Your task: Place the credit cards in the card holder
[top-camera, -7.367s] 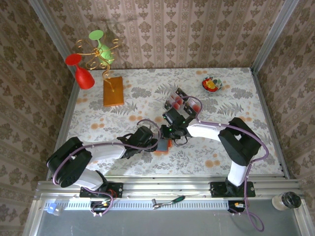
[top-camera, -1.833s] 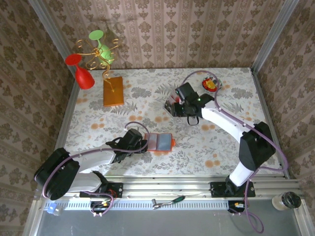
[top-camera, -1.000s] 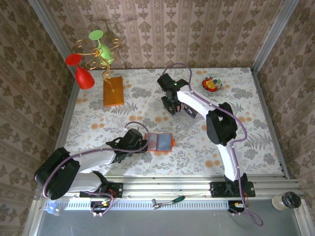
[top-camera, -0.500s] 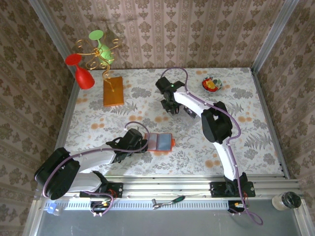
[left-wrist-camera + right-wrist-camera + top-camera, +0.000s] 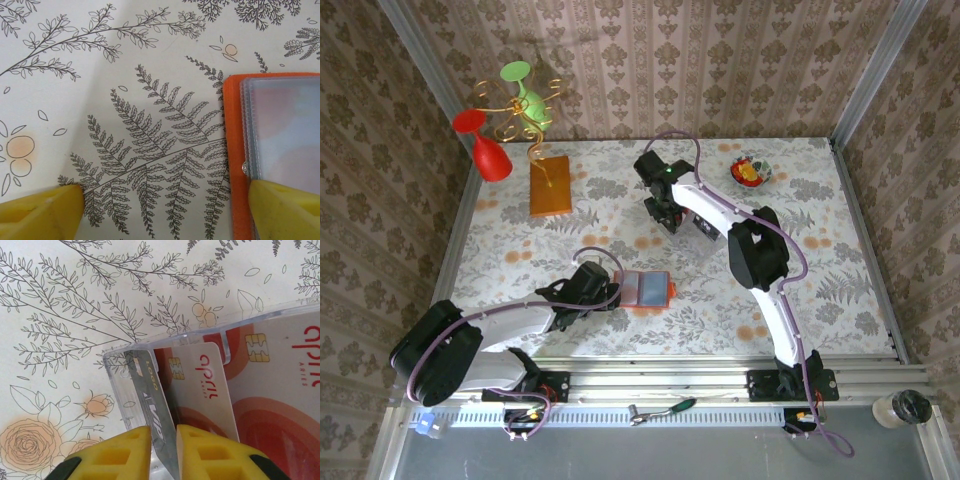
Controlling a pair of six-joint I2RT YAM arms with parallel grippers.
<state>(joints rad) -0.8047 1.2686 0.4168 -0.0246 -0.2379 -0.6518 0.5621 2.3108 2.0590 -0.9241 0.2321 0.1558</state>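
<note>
Yellow-padded right gripper (image 5: 163,452) is part open around a thin grey credit card (image 5: 150,400) with silver lettering, one finger on either side. That card stands on edge at the left end of a clear plastic card rack (image 5: 120,362). Just beside it in the same rack are the other credit cards (image 5: 205,385), white-and-red faces with gold chips, leaning one behind another.

On my left gripper (image 5: 162,212) the jaws are spread wide with tablecloth and the orange edge of the card holder between them. The finger on the picture's right overlaps the near corner of the small flat orange card holder (image 5: 231,150), which lies open with its clear plastic sleeves facing up. Can't tell if the finger actually touches it.

From the overhead camera, the holder sits near the front middle of the floral-print tablecloth (image 5: 520,250), and the rack is well apart from it, further back toward the middle of the table. Out past all that, an orange-brown rectangular block with a gold wire stand (image 5: 549,186) is at the far left, and a small bowl of red bits (image 5: 750,171) is at the far right.
</note>
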